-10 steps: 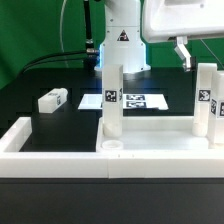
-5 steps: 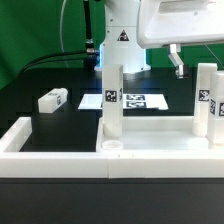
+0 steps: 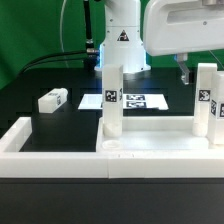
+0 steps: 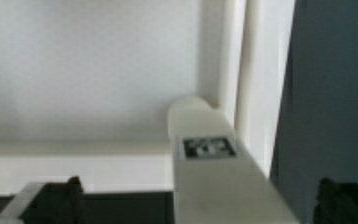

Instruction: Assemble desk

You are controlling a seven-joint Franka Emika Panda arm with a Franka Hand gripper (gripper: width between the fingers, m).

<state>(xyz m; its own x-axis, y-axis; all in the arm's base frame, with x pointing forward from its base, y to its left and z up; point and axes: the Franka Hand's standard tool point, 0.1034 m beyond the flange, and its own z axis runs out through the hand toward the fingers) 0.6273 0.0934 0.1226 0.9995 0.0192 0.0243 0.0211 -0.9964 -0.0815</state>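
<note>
Fitting legs: gripper (image 3: 186, 70) over the three-o'clock leg (image 3: 207, 100).
Nearest us the tabletop (image 3: 160, 143) bore three upright legs; fingers (image 4: 48, 203) gaped wide, holding nothing. We judged the next move needed a square descent, then a clamp. A loose leg (image 3: 52, 99) lay at ten o'clock.

1 white square plastic leg post (image 3: 113, 100) is standing at the white rectangular plastic tabletop slab's (image 3: 160, 144) far corner on the exterior view's left. A 2nd post (image 3: 207, 100) is standing at the far right corner, and a 3rd post (image 3: 52, 99) is lying beyond the left edge.
</note>
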